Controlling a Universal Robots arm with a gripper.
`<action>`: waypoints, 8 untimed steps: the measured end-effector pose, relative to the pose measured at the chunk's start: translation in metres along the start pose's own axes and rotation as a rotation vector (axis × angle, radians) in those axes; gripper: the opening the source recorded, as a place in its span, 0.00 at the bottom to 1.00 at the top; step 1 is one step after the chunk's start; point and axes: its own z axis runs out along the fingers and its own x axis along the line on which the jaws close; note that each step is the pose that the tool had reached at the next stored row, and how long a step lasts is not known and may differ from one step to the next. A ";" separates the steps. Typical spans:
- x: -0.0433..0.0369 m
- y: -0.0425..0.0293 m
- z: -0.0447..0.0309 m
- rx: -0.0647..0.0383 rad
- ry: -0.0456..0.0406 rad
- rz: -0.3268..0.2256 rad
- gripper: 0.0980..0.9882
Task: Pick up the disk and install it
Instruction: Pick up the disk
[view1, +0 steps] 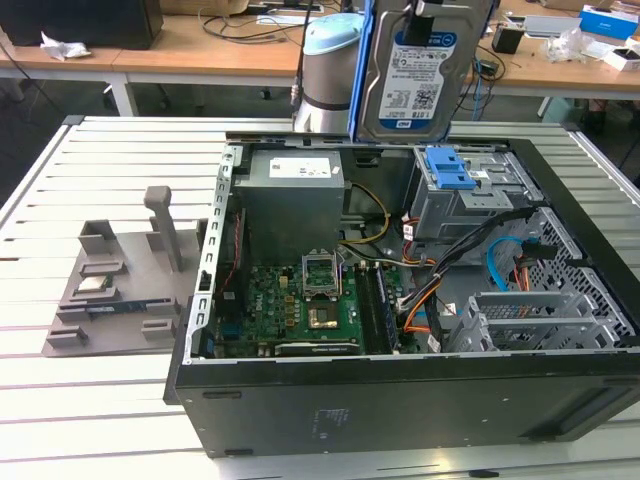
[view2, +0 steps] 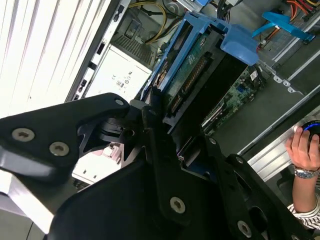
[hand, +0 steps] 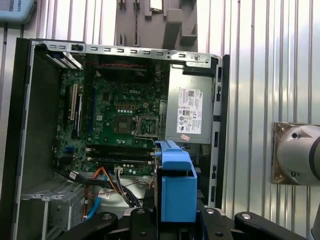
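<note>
we see the gripper (hand: 176, 217) clenched on the disk (view1: 425, 75), which hangs upright in the air above the open computer case (view1: 400, 400), towards the side of the grey drive cage (view1: 480, 205). the case lies on its side with the panel off, we judge so that the cage can be reached from above; holding the disk on edge likely suits that slot. the disk is flat and silver-grey, with a blue-and-white label and a blue plastic frame (hand: 177, 185) around its edges
</note>
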 end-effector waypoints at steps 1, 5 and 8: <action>0.0010 0.0000 0.0000 0.000 0.0000 0.000 0.30; 0.0063 0.0003 -0.0001 0.000 0.0001 0.000 0.30; 0.0102 0.0005 -0.0001 0.000 0.0000 0.000 0.30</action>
